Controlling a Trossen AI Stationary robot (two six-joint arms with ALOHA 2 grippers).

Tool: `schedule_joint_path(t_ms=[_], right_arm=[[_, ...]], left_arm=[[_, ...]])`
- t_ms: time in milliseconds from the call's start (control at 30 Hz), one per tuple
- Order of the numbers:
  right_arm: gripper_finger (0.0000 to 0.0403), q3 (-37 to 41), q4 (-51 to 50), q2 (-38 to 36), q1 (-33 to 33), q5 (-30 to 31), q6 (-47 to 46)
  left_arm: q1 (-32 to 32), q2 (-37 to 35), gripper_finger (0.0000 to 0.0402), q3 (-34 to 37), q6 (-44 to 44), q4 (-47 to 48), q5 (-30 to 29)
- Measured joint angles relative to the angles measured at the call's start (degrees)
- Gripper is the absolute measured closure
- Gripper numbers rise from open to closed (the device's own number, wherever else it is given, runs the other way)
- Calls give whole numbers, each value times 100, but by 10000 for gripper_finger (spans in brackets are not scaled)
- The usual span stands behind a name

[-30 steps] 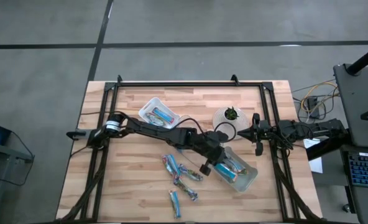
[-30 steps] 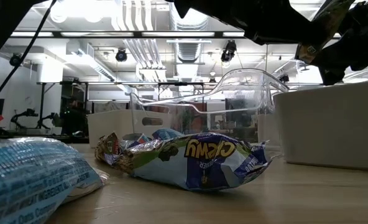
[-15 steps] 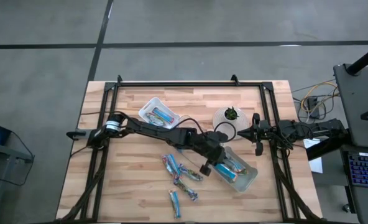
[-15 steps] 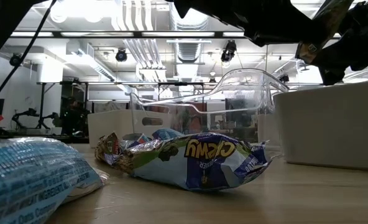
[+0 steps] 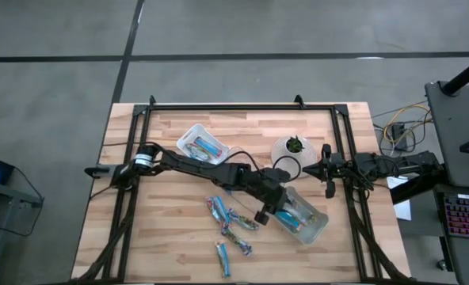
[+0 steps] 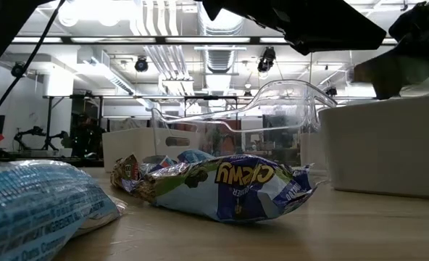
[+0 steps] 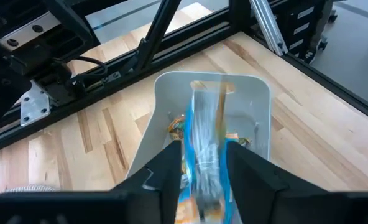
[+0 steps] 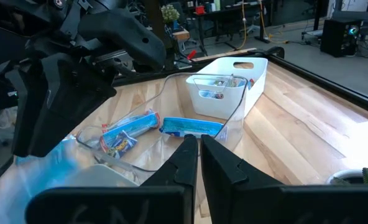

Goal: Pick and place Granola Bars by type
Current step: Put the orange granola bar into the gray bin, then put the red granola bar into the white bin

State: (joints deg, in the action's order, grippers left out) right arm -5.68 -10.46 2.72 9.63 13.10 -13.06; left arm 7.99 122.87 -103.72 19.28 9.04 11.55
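Presently the left pincer (image 7: 199, 180), fingers apart, hangs over the opaque grey-white rectangular plastic tray (image 7: 258, 102) as a blurred silvery-blue foil bar (image 7: 204, 140) drops; it may bounce out. Right pincer (image 8: 196, 163), pressed together, waits beside that tray.

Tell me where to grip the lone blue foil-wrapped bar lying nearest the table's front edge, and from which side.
Grip the lone blue foil-wrapped granola bar across its narrow middle, coming straight down from above. It lies flat on the wooden table, apart from the other bars, so jaws set crosswise to its long axis should span it cleanly.
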Motion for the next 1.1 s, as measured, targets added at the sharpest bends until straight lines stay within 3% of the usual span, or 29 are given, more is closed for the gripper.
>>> schedule_joint_path(t_ms=[133,600,733,967,1100], right_arm=[[390,1,0,0,-2,-2,0],[390,-1,0,0,0,0,0],[390,-1,0,0,-2,-2,0],[390,-1,-2,2,0,0,0],[390,-1,2,4,-2,-1,0]], left_arm=[[0,0,272,0,-42,0,-79],[2,-16,275,2,-45,254,-249],[33,-142,304,4,-41,589,-253],[125,-489,391,4,-33,1136,-248],[184,-615,401,4,-114,1366,-249]])
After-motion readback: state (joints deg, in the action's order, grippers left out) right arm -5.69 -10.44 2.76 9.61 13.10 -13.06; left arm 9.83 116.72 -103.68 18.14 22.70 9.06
